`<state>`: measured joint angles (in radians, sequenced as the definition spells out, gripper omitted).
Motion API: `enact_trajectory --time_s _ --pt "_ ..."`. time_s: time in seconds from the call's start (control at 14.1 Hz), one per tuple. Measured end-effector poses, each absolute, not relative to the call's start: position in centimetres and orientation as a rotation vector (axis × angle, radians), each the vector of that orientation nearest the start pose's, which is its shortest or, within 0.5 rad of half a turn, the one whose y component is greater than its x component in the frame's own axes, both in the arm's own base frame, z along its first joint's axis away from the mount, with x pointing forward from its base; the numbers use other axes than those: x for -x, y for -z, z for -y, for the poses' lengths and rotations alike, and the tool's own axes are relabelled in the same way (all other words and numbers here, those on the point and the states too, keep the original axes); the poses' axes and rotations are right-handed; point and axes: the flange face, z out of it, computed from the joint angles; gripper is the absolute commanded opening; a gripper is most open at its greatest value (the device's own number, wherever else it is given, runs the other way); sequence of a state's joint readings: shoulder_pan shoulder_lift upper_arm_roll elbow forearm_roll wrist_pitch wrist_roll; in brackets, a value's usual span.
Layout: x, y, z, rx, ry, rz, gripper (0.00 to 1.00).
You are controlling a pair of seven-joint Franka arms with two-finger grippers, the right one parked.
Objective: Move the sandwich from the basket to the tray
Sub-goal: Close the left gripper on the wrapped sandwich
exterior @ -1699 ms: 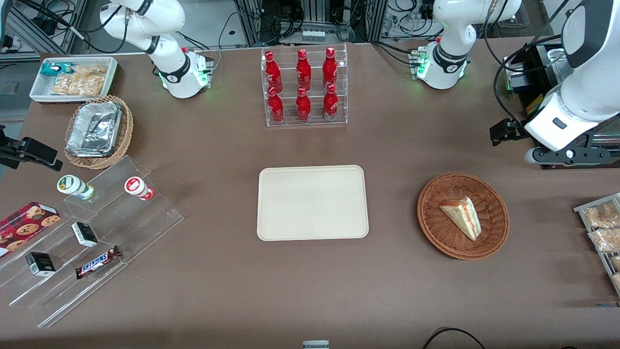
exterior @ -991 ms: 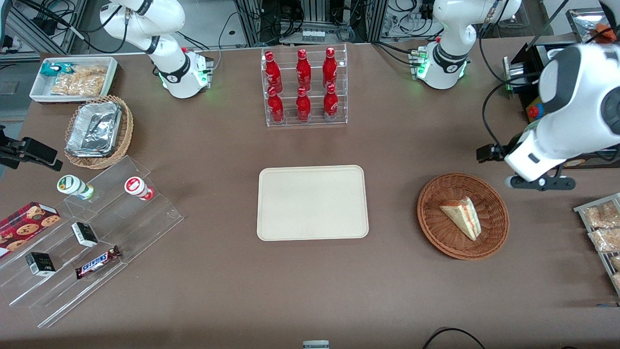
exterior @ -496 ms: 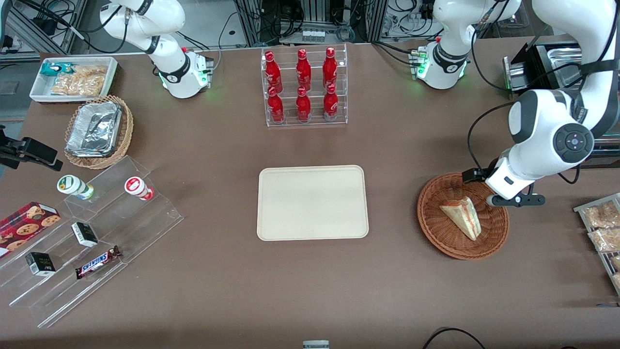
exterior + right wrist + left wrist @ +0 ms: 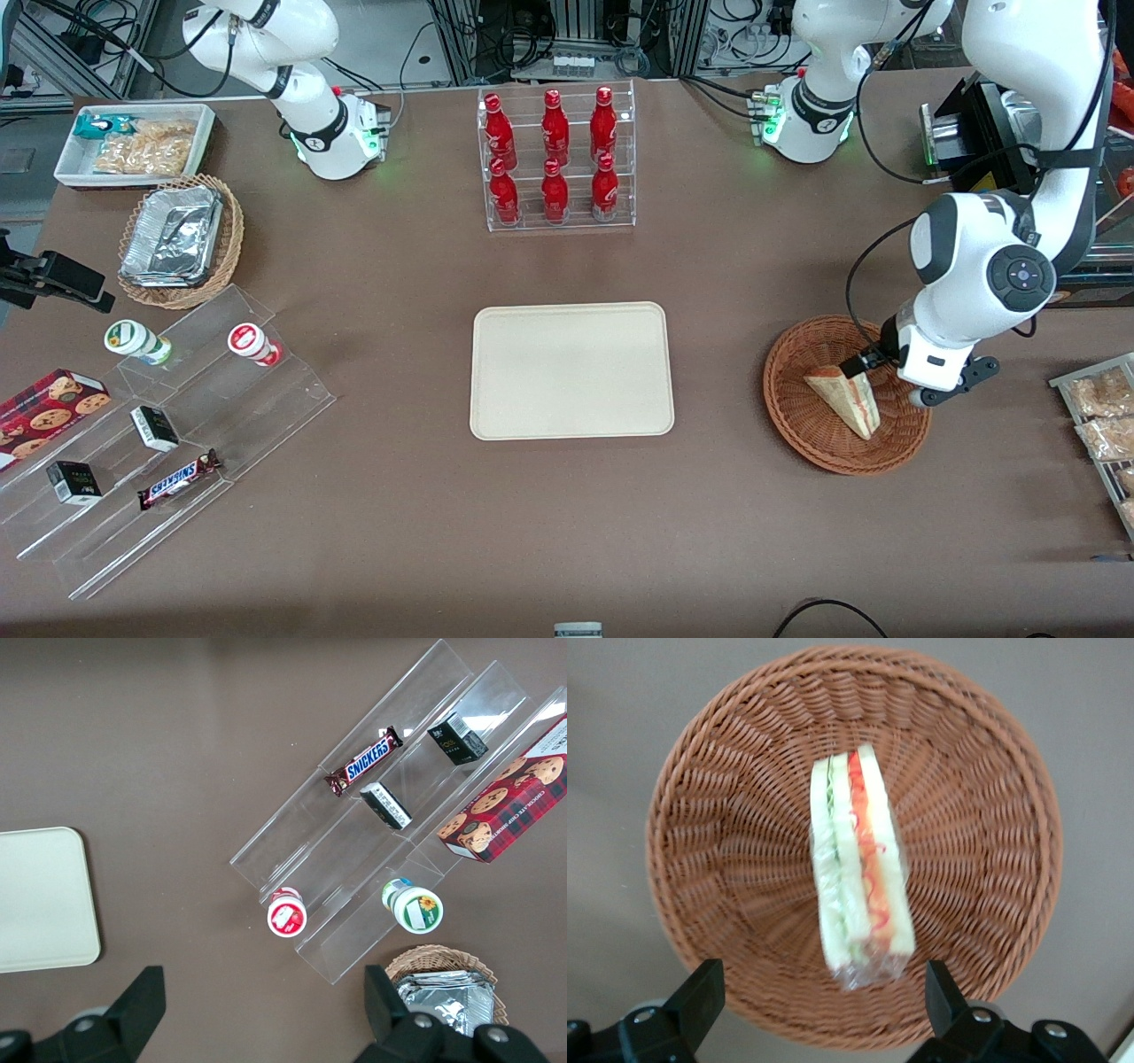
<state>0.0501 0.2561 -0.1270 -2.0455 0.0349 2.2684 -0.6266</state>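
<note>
I've got the gripper (image 4: 818,992) hovering above the basket (image 4: 802,425), fingers (image 4: 700,992) spread wide, holding nothing. Sandwich (image 4: 844,397) lies in the basket's middle, on its side, filling edge up; tray (image 4: 571,370) sits well apart from the basket, twd the parked arm's end.

Risks, imo: the wrap looks slick, so a shallow pinch could slip; squeezing hard may crush the bread; a low finger could snag the wicker and drag the basket.

Vs 0.5 s ago: the arm has come in over the basket; nothing else moved.

the left arm is bent down low. the gripper (image 4: 819,1001) is held pointing down, its fingers (image 4: 700,992) spread wide apart.
</note>
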Motion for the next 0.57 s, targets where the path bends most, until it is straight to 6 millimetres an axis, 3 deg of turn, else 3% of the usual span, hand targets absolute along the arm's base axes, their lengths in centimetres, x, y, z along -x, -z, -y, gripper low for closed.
enact_trajectory --time_s 0.28,0.57 --pt "-59.2 -29.1 4.6 2.967 0.000 1.080 1.00" --pt "-59.4 -26.8 5.2 2.941 -0.004 1.169 1.00"
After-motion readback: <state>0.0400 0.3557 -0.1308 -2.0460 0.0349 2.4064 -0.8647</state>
